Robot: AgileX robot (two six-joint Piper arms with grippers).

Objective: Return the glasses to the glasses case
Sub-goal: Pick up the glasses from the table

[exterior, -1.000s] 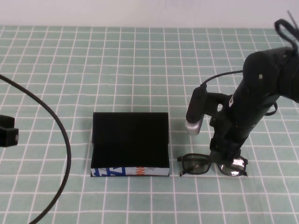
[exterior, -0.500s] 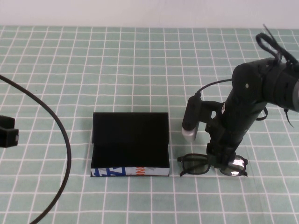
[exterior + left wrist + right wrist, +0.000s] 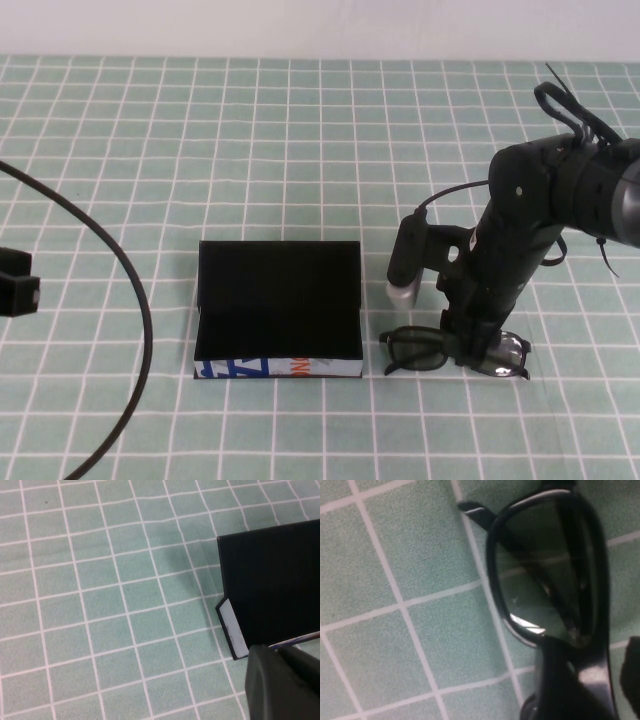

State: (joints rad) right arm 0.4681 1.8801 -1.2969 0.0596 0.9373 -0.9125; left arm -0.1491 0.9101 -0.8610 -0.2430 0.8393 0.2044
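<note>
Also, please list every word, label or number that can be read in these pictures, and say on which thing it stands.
Glasses case, white front strip: blue and orange lettering, cut off and too blurred to read.
Glasses: no marking can be read.
Right claw, down at the glasses: no label seen.
Left claw, at the table's left edge: no label seen.

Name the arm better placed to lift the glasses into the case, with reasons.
Right. The right gripper is down on the glasses beside the open glasses case; the left gripper sits far off at the table's left edge.
</note>
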